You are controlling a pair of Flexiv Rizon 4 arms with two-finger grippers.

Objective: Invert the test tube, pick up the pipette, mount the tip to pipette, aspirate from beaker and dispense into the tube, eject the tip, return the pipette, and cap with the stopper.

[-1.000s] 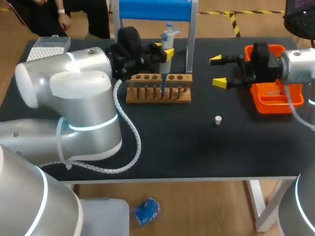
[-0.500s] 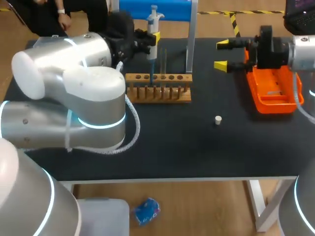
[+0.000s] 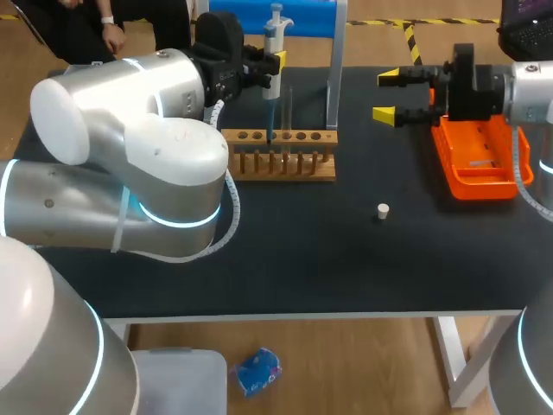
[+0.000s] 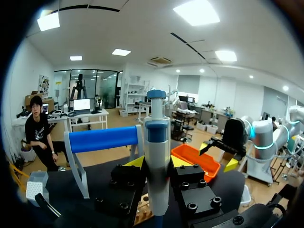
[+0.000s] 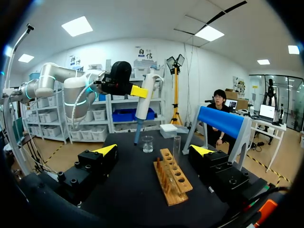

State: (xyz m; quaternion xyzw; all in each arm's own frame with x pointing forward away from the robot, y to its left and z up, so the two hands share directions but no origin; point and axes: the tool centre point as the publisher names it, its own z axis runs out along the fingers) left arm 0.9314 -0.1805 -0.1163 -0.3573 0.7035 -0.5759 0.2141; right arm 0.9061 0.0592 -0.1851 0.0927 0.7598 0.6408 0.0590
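The white-and-blue pipette (image 3: 274, 39) hung upright over the table's far edge, clamped between the left gripper's (image 4: 156, 164) fingers. Its blue tip (image 3: 270, 121) pointed down above the left half of the wooden rack (image 3: 281, 164). A clear tube (image 3: 289, 108) stood upright in the rack. A small clear beaker (image 5: 147, 144) stood beyond the rack's left end. The white stopper (image 3: 383, 210) lay alone, right of the table's middle.

The counter (image 3: 328, 259) is matt black. The rack (image 3: 281, 166) is bare wood — smooth, pale. The pipette (image 3: 273, 39) is glossy white-and-blue plastic, the test tube (image 3: 289, 108) clear — glass-like — and the orange bin (image 3: 484, 192) smooth plastic.
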